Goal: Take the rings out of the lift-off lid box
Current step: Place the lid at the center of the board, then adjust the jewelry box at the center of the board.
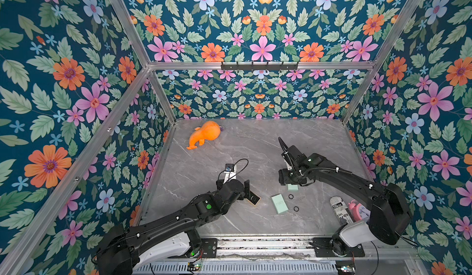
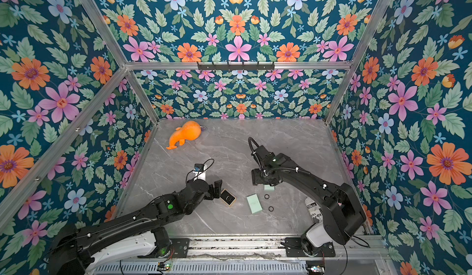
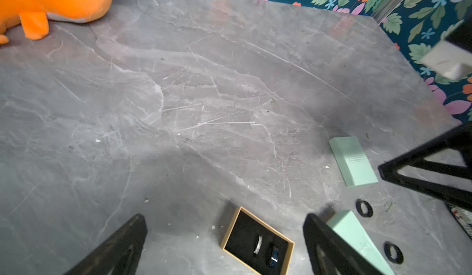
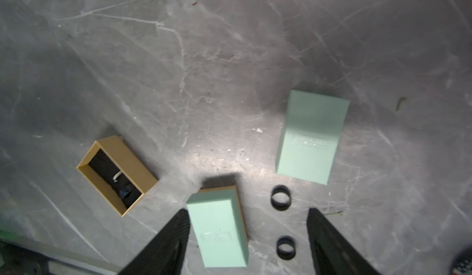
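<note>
Floral-papered walls on three sides, grey marbled worktop (image 1: 229, 146), orange plush toy (image 1: 205, 133) at the far end. Open tan box (image 4: 129, 158), lid off, lies near the front under my left hand (image 3: 224, 218). Two rings sit on edge in its black foam: a pale ring (image 3: 259, 244) and a dark ring (image 3: 274, 254), side by side along the box's long axis. Loose black rings (image 4: 281, 198), two of them, are already out, flat on the worktop just beside a mint lid (image 1: 279, 204).

Left hand: released, fingers spread wide, grasping nothing. In its wrist view the box sits between the fingers, nearer one than the other, its long axis skewed to the line between them.

Right hand (image 4: 248, 212): fingers apart, empty, hovering over a mint-topped box (image 4: 217, 225) and the loose rings — well apart from the open box.

Judgement: left arm is the nearer one. The next pick wants that hand turned square to a seated ring, then brought straight down.
</note>
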{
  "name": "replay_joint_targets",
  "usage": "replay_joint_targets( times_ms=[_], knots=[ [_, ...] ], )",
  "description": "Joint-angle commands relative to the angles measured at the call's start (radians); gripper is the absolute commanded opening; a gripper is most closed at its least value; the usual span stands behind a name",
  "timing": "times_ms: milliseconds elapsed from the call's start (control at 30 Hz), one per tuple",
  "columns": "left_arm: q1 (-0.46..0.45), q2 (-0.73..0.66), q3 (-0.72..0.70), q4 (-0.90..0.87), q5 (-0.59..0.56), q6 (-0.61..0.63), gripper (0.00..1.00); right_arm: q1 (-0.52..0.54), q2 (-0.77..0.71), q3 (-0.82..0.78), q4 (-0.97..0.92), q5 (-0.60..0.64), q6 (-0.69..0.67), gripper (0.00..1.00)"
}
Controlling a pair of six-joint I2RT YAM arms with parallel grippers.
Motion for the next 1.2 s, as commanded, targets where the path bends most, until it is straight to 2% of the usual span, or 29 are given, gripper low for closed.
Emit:
replay_joint_targets(
  times_ms=[0, 100, 200, 367, 633, 933, 1167],
  knots=[
    [0.036, -0.018, -0.023, -0.009, 0.036, -0.087, 0.94, 0.083, 0.008, 0.012, 0.037, -0.065, 0.104, 0.67],
    [0.07, -0.026, -0.043, 0.001, 0.062, -0.122, 0.92, 0.15, 0.018, 0.019, 0.086, -0.06, 0.185, 0.61],
    [0.095, -0.033, -0.057, -0.011, 0.073, -0.144, 0.9, 0.184, 0.04, 0.006, 0.167, -0.125, 0.256, 0.54],
    [0.125, -0.055, -0.078, -0.011, 0.098, -0.151, 0.9, 0.241, 0.092, 0.0, 0.248, -0.151, 0.327, 0.53],
    [0.156, -0.087, -0.089, -0.04, 0.075, -0.154, 0.9, 0.374, 0.214, 0.045, 0.307, -0.164, 0.37, 0.53],
    [0.183, -0.11, -0.087, -0.066, 0.075, -0.144, 0.91, 0.409, 0.316, 0.062, 0.37, -0.189, 0.389, 0.51],
    [0.191, -0.101, -0.094, -0.058, 0.085, -0.149, 0.91, 0.393, 0.329, 0.065, 0.282, -0.087, 0.356, 0.51]
  ],
)
